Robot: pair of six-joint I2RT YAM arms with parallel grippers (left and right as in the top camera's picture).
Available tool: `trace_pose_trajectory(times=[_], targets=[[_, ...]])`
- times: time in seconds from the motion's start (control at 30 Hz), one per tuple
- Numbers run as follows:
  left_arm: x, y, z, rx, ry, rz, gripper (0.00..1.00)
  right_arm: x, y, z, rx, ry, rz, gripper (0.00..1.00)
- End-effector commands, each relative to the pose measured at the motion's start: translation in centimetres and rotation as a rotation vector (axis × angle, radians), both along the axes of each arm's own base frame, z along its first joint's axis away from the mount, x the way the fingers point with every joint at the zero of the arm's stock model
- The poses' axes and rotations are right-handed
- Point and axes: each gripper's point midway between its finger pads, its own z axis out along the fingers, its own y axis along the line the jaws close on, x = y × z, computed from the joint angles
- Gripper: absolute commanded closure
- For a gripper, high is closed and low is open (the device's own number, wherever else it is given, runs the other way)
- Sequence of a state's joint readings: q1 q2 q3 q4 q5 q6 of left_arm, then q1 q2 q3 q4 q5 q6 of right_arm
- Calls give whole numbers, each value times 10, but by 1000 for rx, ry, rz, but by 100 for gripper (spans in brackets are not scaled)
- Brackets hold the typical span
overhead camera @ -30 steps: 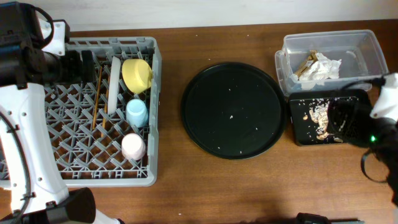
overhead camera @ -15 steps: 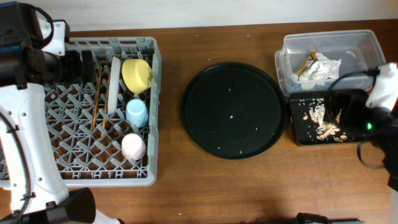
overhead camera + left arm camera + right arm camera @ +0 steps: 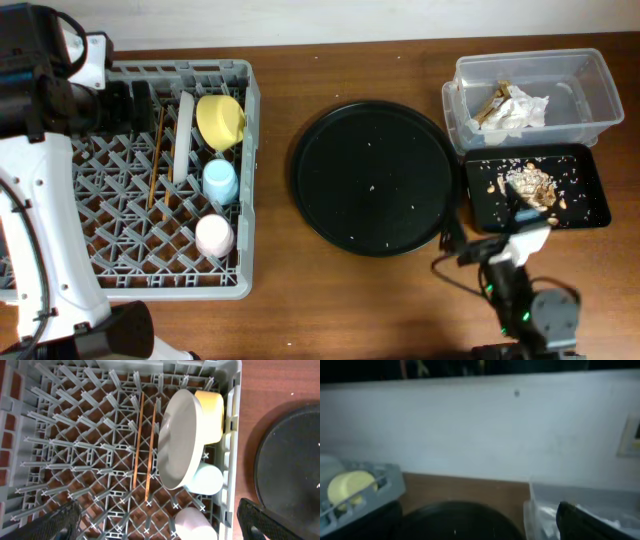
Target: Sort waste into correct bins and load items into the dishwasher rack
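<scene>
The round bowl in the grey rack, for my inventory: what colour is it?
Yellow. The round bowl shows best in the overhead view.

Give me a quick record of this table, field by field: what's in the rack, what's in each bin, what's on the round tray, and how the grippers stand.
Rack: dishwasher rack holds plate on edge, yellow bowl, blue cup, pink cup, chopsticks
Clear tub: crumpled napkins
Black rectangular tray: food scraps
Round black tray: only small crumbs
Left gripper: open, above the rack, holding nothing
Right gripper: open, holding nothing
</scene>
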State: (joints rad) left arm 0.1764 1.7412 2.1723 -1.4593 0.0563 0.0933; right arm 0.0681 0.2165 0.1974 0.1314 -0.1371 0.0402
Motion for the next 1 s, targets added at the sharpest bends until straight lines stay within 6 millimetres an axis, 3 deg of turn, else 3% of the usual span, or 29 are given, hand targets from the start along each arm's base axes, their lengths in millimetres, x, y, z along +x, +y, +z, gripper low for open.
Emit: trace_pose_trajectory(times=[0.0,0.07,0.13,0.27,0.97], targets=[[0,1,1,-5,-4,0,1,-6,5,-29,-1,-32,16,2],[0,1,1,-5,-4,0,1,-8,7,-48,-3,-8,22,2],[0,1,1,-5,-4,0,1,-7,3,-55,-5,18,1,2],[0,1,1,-5,-4,0,1,-6,-1,-96,-23,183,-24,2],[0,1,1,-5,-4,0,1,-6,-1,-95,-22,180,-20,2]])
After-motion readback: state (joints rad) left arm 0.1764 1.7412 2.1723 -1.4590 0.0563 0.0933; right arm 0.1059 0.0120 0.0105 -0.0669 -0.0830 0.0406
